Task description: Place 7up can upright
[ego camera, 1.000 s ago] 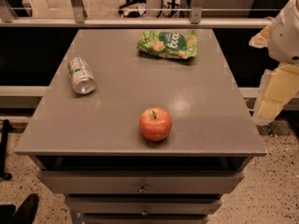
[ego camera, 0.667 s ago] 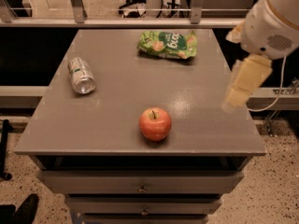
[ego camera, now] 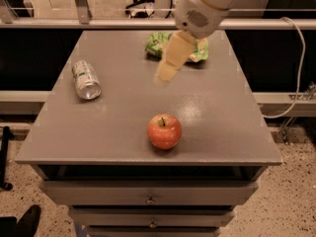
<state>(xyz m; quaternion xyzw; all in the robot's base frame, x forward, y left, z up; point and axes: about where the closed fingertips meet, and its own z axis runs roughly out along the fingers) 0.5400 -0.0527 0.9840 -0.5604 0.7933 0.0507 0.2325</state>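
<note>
The 7up can (ego camera: 86, 79) lies on its side near the left edge of the grey table (ego camera: 123, 132), its shiny end facing the front. My gripper (ego camera: 170, 63) hangs above the middle back of the table, to the right of the can and well apart from it. It partly covers the green bag behind it. Nothing shows in the gripper.
A red apple (ego camera: 164, 131) stands near the table's front middle. A green crinkly snack bag (ego camera: 200, 50) lies at the back, partly behind my arm. Drawers (ego camera: 148, 199) sit under the tabletop. A white cable (ego camera: 296, 68) hangs at the right.
My arm has swung in from the right edge to above the middle back of the table. The can, apple and bag have not moved.
</note>
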